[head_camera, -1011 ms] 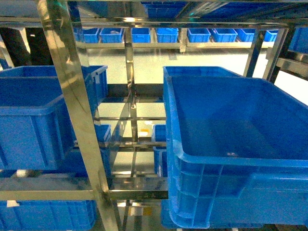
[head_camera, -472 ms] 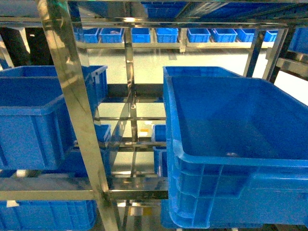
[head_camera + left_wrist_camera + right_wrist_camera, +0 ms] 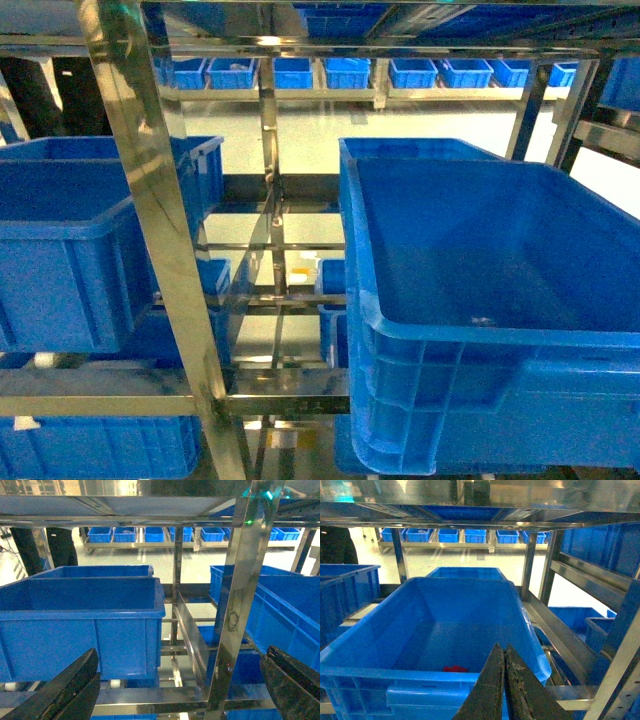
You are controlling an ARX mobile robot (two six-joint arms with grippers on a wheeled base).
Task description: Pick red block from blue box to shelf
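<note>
The red block shows as a small red patch on the floor of the big blue box, just behind its near rim in the right wrist view. My right gripper is shut and empty, its tips at the box's near rim, right of the block. In the head view the blue box stands on the steel shelf at the right; the block is hidden there and neither gripper shows. My left gripper is open and empty, facing a shelf post.
Another blue crate sits on the shelf left of the post, also in the head view. More crates fill the lower tier and a far rack. Steel rails run overhead and between the bays.
</note>
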